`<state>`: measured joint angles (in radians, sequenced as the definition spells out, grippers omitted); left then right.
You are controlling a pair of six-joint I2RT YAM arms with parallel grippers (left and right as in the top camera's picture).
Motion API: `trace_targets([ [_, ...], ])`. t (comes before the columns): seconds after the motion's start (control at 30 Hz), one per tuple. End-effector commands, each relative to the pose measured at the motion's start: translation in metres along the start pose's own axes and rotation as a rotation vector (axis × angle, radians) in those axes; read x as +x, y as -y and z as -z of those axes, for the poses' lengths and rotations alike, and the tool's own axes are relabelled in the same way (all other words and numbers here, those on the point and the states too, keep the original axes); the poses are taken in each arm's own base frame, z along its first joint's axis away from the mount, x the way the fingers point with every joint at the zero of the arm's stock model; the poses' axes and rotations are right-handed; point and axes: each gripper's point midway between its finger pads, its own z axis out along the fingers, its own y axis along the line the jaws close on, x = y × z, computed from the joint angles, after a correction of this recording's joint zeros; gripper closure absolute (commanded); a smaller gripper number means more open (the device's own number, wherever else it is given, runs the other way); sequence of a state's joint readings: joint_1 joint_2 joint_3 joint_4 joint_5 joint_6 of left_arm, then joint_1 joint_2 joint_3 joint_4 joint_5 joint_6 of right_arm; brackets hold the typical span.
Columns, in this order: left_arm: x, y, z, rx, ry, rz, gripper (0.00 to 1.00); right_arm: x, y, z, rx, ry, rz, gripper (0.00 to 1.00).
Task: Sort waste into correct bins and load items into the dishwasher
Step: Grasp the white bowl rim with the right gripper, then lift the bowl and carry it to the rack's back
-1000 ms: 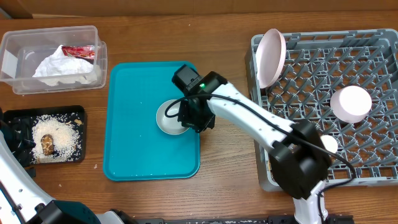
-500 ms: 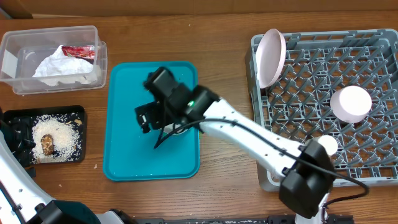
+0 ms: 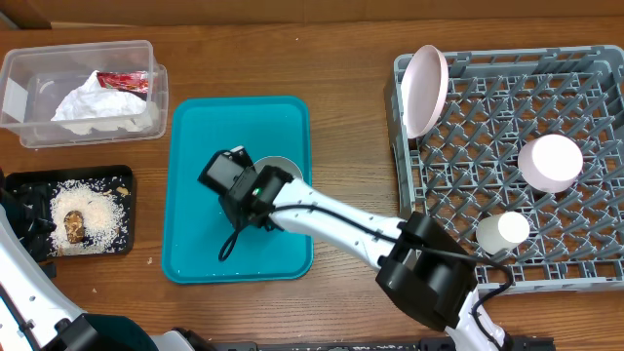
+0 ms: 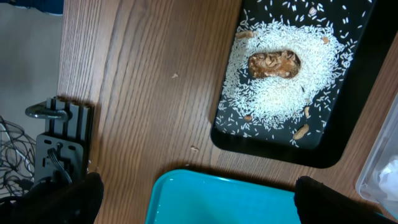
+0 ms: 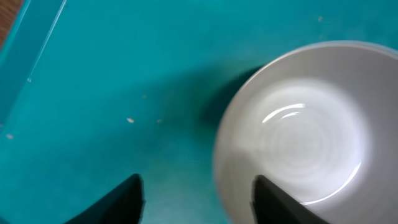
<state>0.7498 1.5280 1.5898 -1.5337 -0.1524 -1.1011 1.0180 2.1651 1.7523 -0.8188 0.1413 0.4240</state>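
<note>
A small white bowl [image 3: 279, 169] [image 5: 305, 137] lies on the teal tray [image 3: 195, 136]. My right gripper [image 3: 232, 187] [image 5: 202, 202] is open over the bowl's left rim, with one finger above the bowl and the other above the bare tray. The grey dish rack [image 3: 585, 88] holds a pale plate [image 3: 426, 90] on edge, a round pale dish [image 3: 551, 161] and a small white cup [image 3: 502, 232]. The clear tub [image 3: 29, 97] holds the white napkin [image 3: 93, 105] and the red wrapper [image 3: 124, 81]. The black tray [image 3: 107, 175] [image 4: 348, 118] holds rice and a brown lump [image 4: 273, 64]. My left gripper [image 4: 199, 205] is open and empty.
The teal tray's corner [image 4: 186, 193] lies just below the black tray in the left wrist view. A black clamp [image 4: 59, 143] sits at the table's edge. The right arm [image 3: 341, 219] stretches across the tray's lower right.
My right gripper has swung from the bowl's right side across it to its left and toward the front of the tray. The bowl has stayed in place.
</note>
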Motion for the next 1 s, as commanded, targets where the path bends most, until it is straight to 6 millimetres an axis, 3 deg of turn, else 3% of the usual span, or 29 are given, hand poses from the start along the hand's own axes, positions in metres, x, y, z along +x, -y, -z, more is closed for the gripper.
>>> trace_targets([
  [0.0, -0.001, -0.001, -0.002, -0.01, 0.0, 0.019, 0.0, -0.005, -0.006, 0.003, 0.031, 0.042, 0.024, 0.46],
  [0.23, -0.001, -0.001, -0.002, -0.01, 0.0, 0.019, 0.0, 0.01, 0.0, -0.022, 0.103, 0.01, 0.019, 0.46],
  [0.5, -0.001, -0.001, -0.002, -0.01, 0.0, 0.019, 0.0, 0.011, -0.001, -0.021, 0.101, 0.003, 0.022, 0.56],
  [0.63, -0.001, -0.001, -0.002, -0.01, 0.0, 0.019, 0.0, 0.008, -0.001, -0.013, 0.094, 0.015, 0.019, 0.69],
  [0.8, -0.001, -0.002, -0.002, -0.01, 0.0, 0.019, 0.0, 0.0, -0.004, 0.001, 0.077, 0.044, 0.013, 0.73],
  [0.87, 0.0, -0.002, -0.002, -0.01, 0.0, 0.019, 0.0, -0.003, -0.005, 0.006, 0.072, 0.053, 0.003, 0.81],
  [0.93, -0.001, -0.001, -0.002, -0.01, 0.0, 0.019, 0.0, -0.004, -0.004, 0.011, 0.066, 0.059, -0.022, 0.96],
  [0.97, -0.001, -0.001, -0.002, -0.01, 0.0, 0.019, 0.0, -0.005, -0.005, 0.013, 0.064, 0.062, -0.022, 0.96],
])
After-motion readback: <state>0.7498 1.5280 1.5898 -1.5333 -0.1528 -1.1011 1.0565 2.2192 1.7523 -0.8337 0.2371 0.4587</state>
